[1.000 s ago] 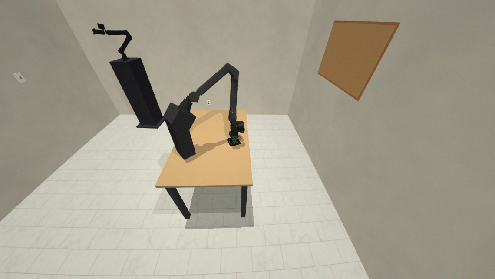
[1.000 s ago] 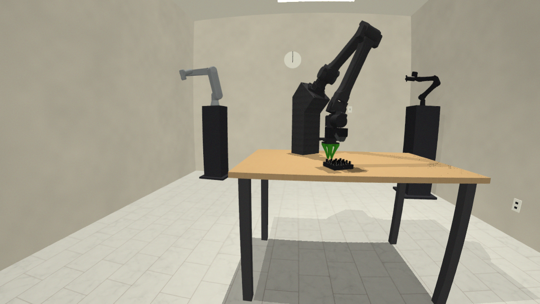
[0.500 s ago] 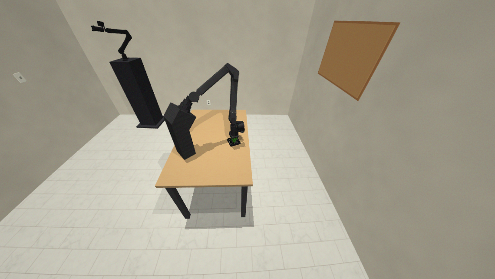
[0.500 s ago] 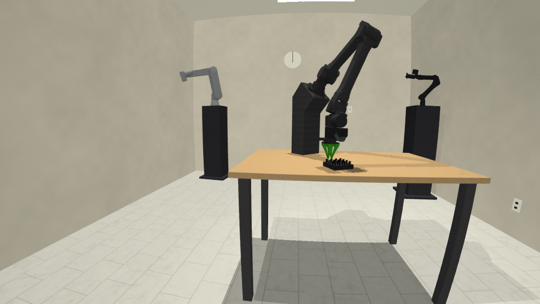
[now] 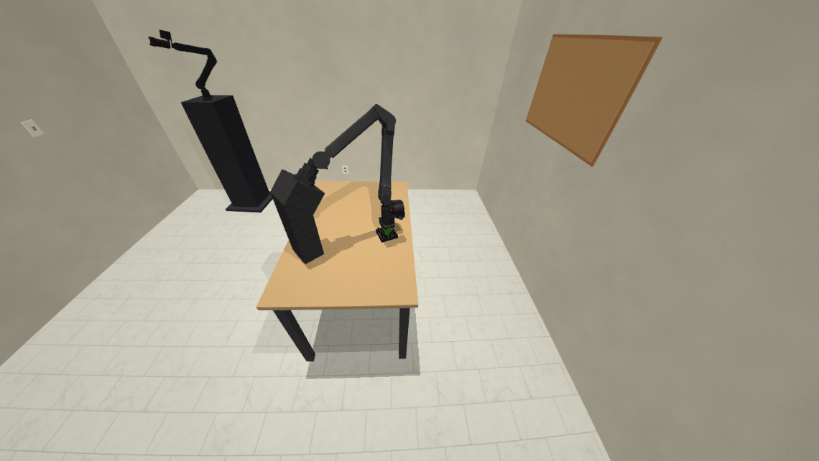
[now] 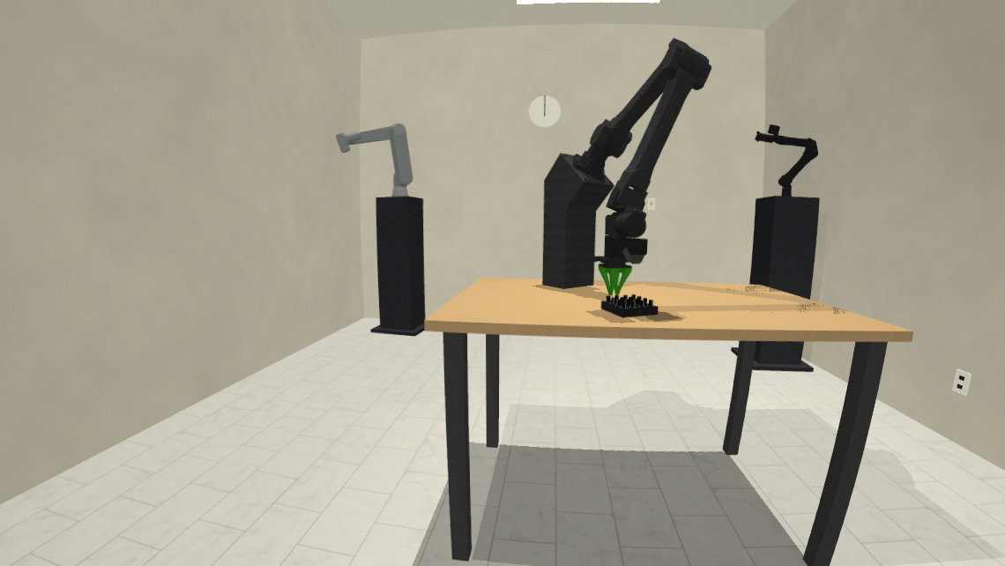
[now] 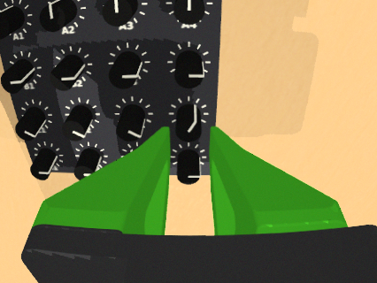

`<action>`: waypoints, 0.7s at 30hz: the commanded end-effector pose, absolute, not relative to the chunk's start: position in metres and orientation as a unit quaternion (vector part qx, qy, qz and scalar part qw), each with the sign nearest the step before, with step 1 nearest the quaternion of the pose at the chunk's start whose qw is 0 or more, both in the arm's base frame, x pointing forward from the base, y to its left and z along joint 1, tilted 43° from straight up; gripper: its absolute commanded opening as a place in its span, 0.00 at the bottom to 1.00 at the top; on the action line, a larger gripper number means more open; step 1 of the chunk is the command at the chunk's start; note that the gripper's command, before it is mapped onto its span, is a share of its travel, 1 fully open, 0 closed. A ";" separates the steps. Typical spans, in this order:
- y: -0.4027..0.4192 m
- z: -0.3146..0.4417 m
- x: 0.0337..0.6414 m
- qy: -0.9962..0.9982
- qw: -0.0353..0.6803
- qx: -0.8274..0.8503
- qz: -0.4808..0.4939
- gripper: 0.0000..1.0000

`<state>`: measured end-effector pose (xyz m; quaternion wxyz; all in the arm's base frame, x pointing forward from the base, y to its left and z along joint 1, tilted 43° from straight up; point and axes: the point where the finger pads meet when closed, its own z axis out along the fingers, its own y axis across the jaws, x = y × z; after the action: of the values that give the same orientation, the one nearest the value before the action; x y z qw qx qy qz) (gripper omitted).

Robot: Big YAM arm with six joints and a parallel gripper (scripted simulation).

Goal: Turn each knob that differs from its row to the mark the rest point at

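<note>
Fingers of green, seen through the wrist camera: the left finger [image 7: 118, 195] slopes in from 8 o'clock, and its tip ends at row C of the knob box [image 7: 156, 42]. Just right of it stands knob C4 [image 7: 188, 166], the last knob of that row, framed in the narrow slot between the two tips. The right finger [image 7: 265, 188] comes in from 4 o'clock and ends level with its twin.

The gripper [image 7: 188, 130] is parted only slightly, a little wider than the knob. A thin strip of dark panel shows on either side of the knob, so the fingers straddle it without clamping it. Whether either pad grazes its side is too fine to tell.

At 12 o'clock from D4 sits knob C4 [image 7: 189, 115], then B4 [image 7: 189, 66] with its white line toward 3 o'clock, then A4 [image 7: 188, 5] with its line toward 12 o'clock.

In the exterior view the knob box [image 6: 629, 308] stands flat on the wooden table [image 6: 527, 316], with the gripper [image 6: 614, 291] pointing straight down at its left end.
</note>
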<state>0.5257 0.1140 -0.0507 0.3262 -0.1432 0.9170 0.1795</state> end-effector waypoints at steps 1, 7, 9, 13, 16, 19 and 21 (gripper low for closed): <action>0.118 -0.061 0.516 0.920 0.317 -0.141 0.182 0.18; 0.118 -0.061 0.515 0.920 0.318 -0.141 0.182 0.18; 0.118 -0.062 0.514 0.920 0.318 -0.141 0.182 0.18; 0.118 -0.063 0.512 0.920 0.317 -0.142 0.182 0.18; 0.118 -0.064 0.511 0.920 0.317 -0.142 0.182 0.18; 0.118 -0.062 0.514 0.919 0.319 -0.142 0.182 0.18; 0.118 -0.063 0.513 0.919 0.318 -0.142 0.182 0.18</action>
<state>0.5202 0.1135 -0.0553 0.3244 -0.1428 0.9177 0.1795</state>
